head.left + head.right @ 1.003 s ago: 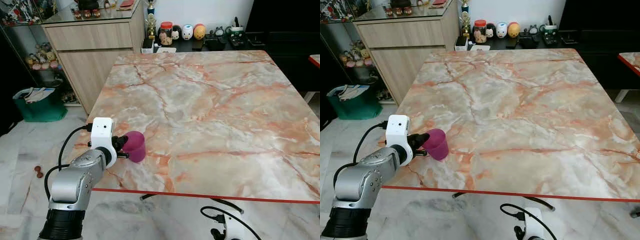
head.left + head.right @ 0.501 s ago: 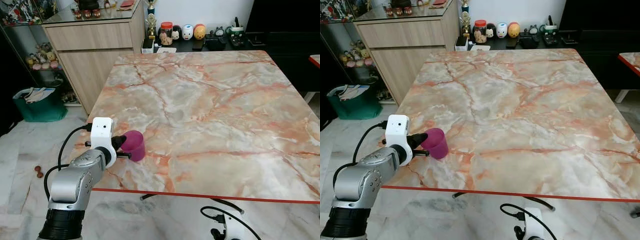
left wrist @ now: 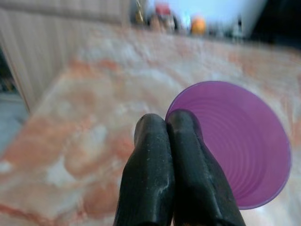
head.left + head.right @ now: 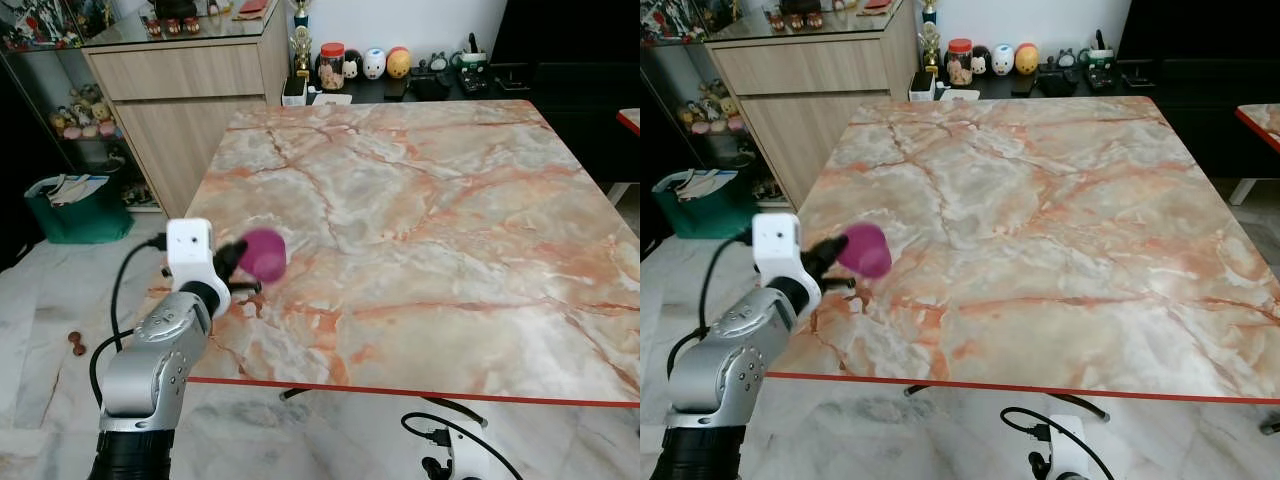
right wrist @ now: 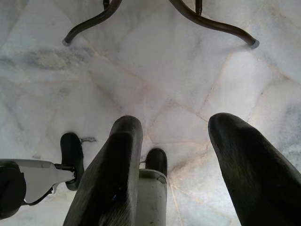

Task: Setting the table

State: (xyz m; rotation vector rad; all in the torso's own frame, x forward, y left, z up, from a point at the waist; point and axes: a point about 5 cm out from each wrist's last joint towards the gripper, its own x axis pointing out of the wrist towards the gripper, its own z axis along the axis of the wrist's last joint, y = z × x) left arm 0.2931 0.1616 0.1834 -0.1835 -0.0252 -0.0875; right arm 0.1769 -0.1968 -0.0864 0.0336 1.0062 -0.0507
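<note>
The purple cup [image 4: 263, 254] is motion-blurred in both eye views, so its rim and tilt cannot be determined there; in the left wrist view the left claw [image 3: 168, 123] fingers cover the near portion of the rim, and the counter [image 3: 94, 94] behind is out of focus. The small jars and figurines [image 4: 372, 64] beyond the far counter edge are too small to identify. In the right wrist view the right claw [image 5: 178, 125] fingers are cut off by the picture's edge.
</note>
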